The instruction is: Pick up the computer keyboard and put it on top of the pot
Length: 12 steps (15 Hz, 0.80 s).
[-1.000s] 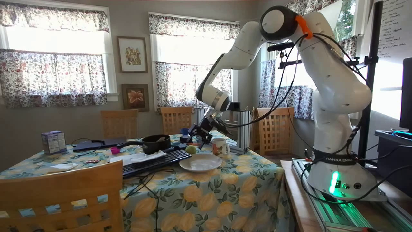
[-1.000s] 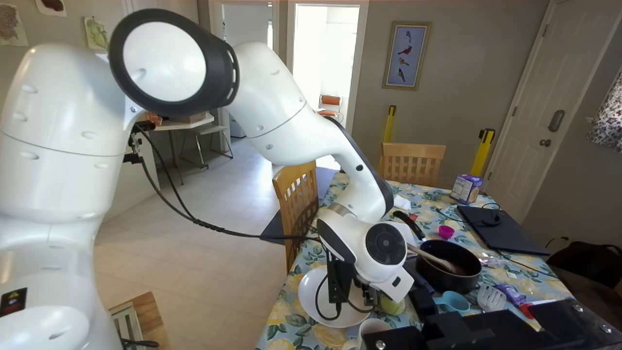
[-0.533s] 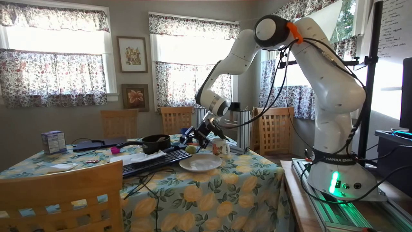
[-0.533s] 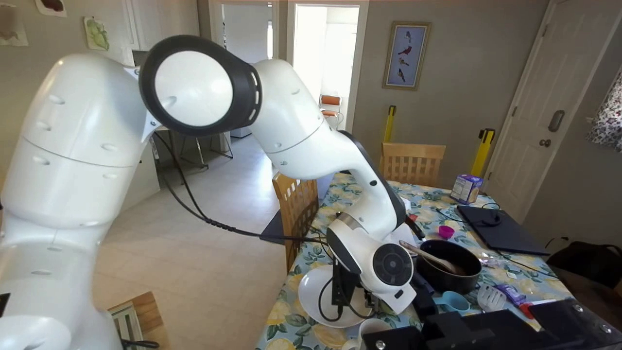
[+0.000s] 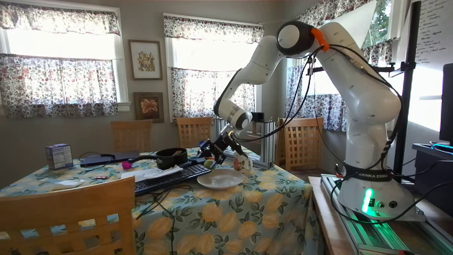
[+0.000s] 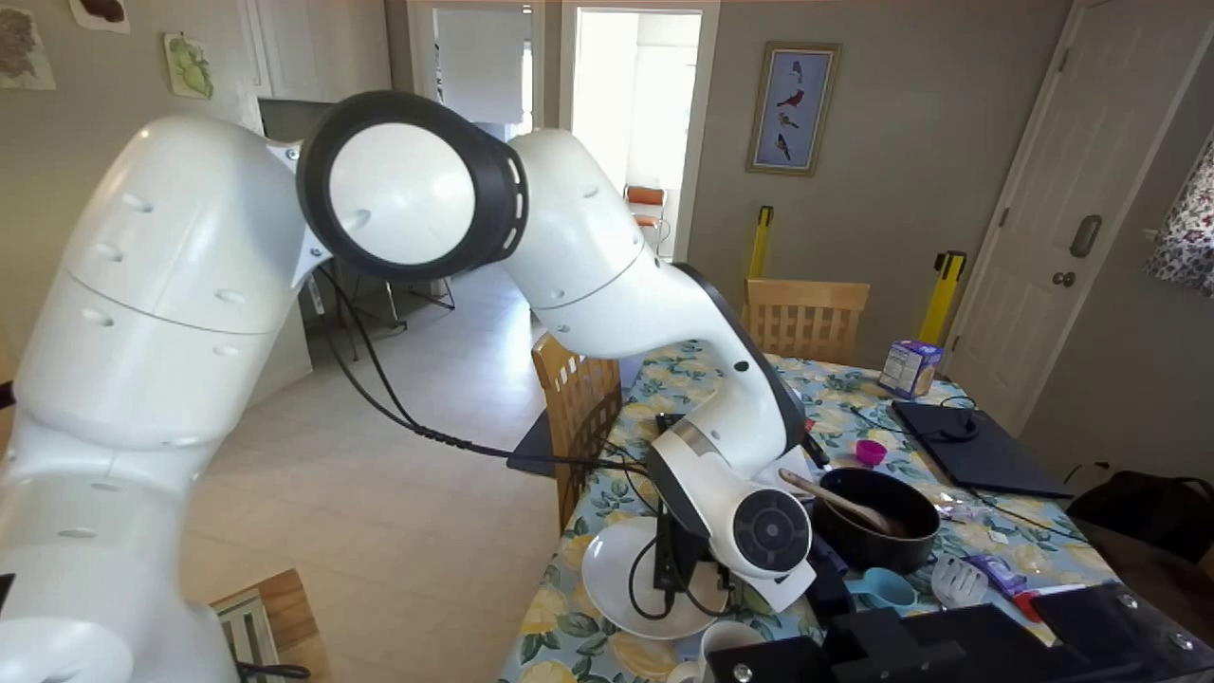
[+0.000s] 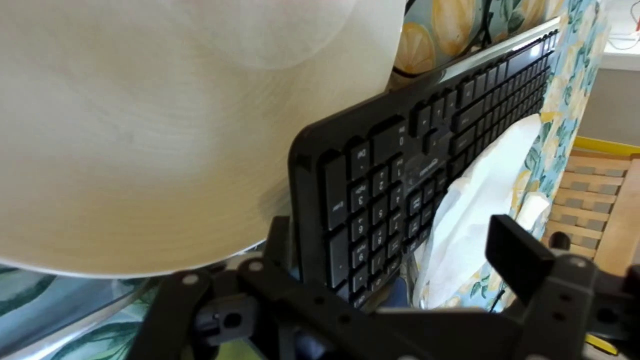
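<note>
Keyboard (image 7: 450, 132): flat on the table (image 5: 262, 198), number-pad end toward the gripper (image 7: 392, 232); that end is the nearest hold, which is probably why the wrist leans at it.
Jaws: spread wide, pinching nothing; in the wrist view the number pad shows between the fingers (image 7: 517, 255). The width is presumably for clearing the edges before a grasp. Whether a finger touches the keyboard, I cannot tell.
Pot (image 6: 873, 548): upright beside the keyboard, nothing laid across its top; the placing is yet to come.
Spoon (image 6: 835, 495): leans in the pot, handle out past the rim, so a keyboard set there would likely sit uneven.
Plate (image 7: 175, 125): right by the number-pad end, contact unclear; it leaves one finger little room.
Ball (image 5: 207, 163): just beside that end, partly hidden by the gripper; a nudge could roll it.
Paper (image 5: 152, 173): seems to lap the keyboard's pot-side edge; it may drag along.
Cable (image 5: 172, 228): hangs over the table's edge; could tug during a lift.
Mug (image 5: 240, 163): near the gripper, beyond the plate.
</note>
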Available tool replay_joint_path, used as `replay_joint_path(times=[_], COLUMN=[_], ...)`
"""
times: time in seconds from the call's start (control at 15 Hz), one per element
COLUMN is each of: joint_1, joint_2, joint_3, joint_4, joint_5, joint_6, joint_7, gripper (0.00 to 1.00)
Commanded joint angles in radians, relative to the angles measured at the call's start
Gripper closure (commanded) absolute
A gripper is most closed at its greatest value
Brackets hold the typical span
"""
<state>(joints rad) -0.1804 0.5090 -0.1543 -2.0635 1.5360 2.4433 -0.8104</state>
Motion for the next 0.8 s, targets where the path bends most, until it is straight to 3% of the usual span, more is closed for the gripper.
replay_joint_path(times=[0.0, 0.73], joint_1=[-0.016, 0.0], joint_2=[0.035, 0.067], joint_3=[0.011, 0.003], joint_4=[0.042, 0.063], joint_5=[0.068, 0.096], joint_6=[-0.027, -0.022], joint_7=[-0.061, -0.171], gripper=[0.0, 0.0])
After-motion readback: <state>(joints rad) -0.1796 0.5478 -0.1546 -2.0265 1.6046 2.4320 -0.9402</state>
